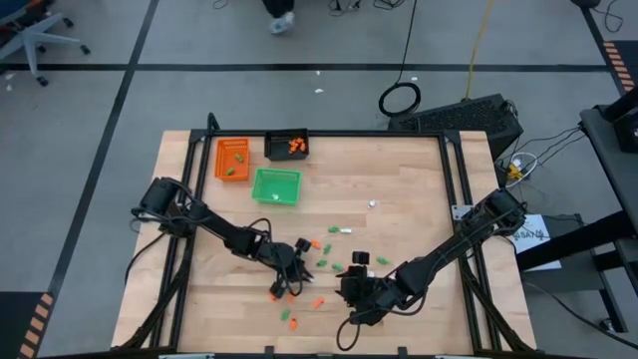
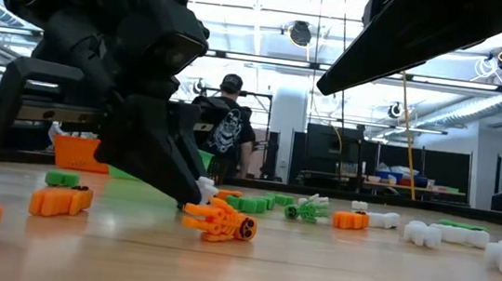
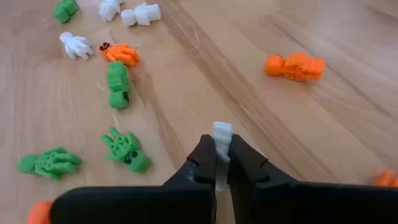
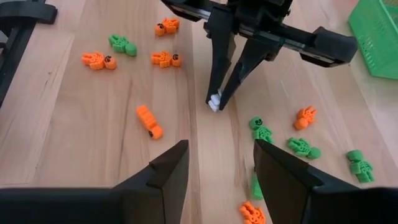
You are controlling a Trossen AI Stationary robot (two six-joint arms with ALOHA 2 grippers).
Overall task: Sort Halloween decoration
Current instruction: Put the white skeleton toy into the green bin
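Nearest to us, at the front of the table (image 1: 399, 189), we see the two grippers among the scattered Halloween decoration (image 1: 317, 261). The left gripper (image 3: 222, 163) has its jaws closed on a small white piece (image 3: 222, 133), which it holds at the table surface; the right wrist view shows the same white piece (image 4: 214, 101) pinched at the tips. Around it lie orange and green pieces, some just beside the gripper, and an orange skeleton piece (image 2: 221, 222) lies just in front of it in the low view. The right gripper (image 4: 219, 163) is near, a little to the right, with its jaws partly open and nothing between them. Farther back, a few white pieces lie alone. At the far edge stand a green tray (image 1: 276, 186), an orange tray (image 1: 231, 158) and a black tray (image 1: 286, 146); the orange and black trays already contain some pieces. Beyond the table, a person (image 2: 226, 124) stands in the room.
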